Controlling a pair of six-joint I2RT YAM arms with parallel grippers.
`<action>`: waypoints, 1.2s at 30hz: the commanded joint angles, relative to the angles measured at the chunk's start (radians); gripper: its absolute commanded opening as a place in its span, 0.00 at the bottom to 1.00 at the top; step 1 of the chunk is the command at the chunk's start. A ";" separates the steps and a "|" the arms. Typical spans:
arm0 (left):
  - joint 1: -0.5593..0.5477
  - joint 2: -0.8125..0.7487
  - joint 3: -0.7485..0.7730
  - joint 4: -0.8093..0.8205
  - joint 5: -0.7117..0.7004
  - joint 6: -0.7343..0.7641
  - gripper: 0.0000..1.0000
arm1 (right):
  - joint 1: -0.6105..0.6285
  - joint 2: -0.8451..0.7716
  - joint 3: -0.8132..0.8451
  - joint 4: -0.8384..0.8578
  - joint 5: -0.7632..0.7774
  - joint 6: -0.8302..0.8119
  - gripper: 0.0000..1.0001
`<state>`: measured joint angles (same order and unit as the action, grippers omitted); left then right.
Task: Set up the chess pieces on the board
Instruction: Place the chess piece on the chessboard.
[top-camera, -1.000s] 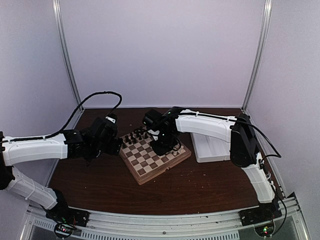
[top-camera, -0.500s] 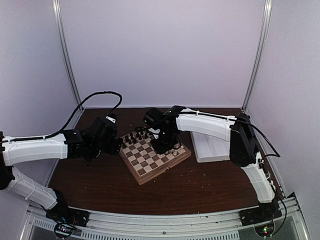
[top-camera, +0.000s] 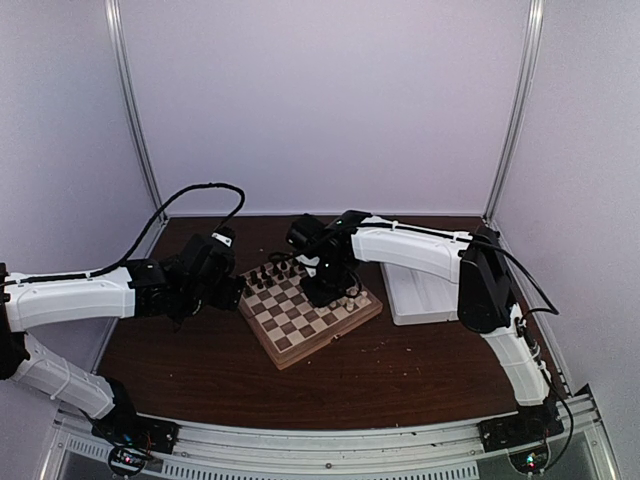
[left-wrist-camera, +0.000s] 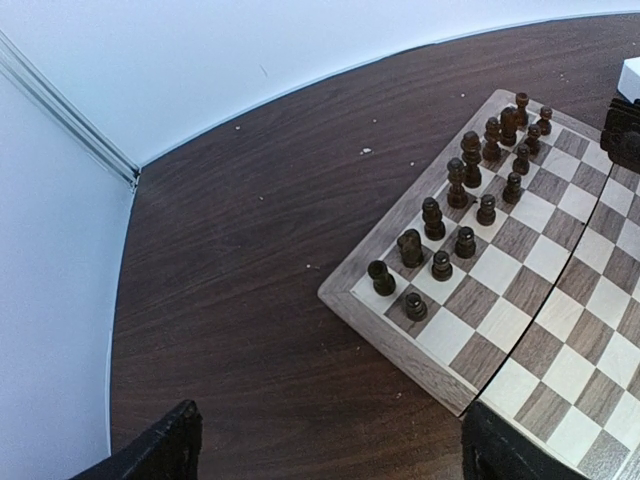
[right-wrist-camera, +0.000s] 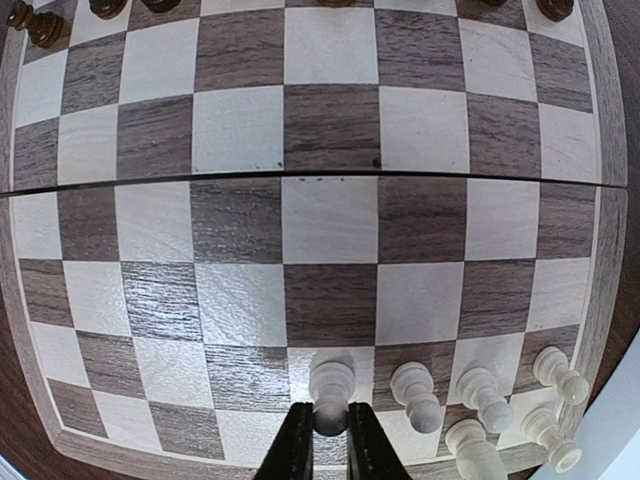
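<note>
Pinching a pawn (right-wrist-camera: 332, 382) is what the right gripper (right-wrist-camera: 322, 448) is up to. Its fingers are pressed together high on the pawn, around the head. The pawn stands upright on a square close to the edge of the board (right-wrist-camera: 330, 130). I count 5 other white pieces (right-wrist-camera: 415, 392) to its right in that corner, the closest just beside it. The dark pieces (left-wrist-camera: 470, 175) are lined up along the opposite side. The left gripper (left-wrist-camera: 325, 458) hangs spread wide over the table (left-wrist-camera: 230, 250) off the board's corner, holding nothing.

Handling-wise, my guess is these are light, hard and smooth, probably wood. They won't crush, but they can tip or squirt out of a pinch. The round head is a bad spot to grab. The narrow waist or just above the base looks best. I'd come straight down and lift straight up, or the neighbours could get knocked over.
</note>
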<state>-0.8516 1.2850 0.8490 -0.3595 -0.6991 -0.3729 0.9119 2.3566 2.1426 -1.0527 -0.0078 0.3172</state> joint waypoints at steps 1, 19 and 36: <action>0.007 -0.001 -0.005 0.040 -0.018 0.001 0.90 | -0.005 0.011 0.022 -0.019 -0.007 -0.007 0.12; 0.006 0.006 -0.001 0.039 -0.011 0.003 0.90 | -0.005 -0.002 -0.006 0.004 -0.016 -0.003 0.25; 0.007 -0.025 0.008 0.025 0.102 0.007 0.91 | -0.008 -0.318 -0.171 0.112 0.177 -0.039 0.28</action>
<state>-0.8516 1.2842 0.8490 -0.3603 -0.6743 -0.3725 0.9119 2.2395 2.0724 -1.0267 0.0387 0.2981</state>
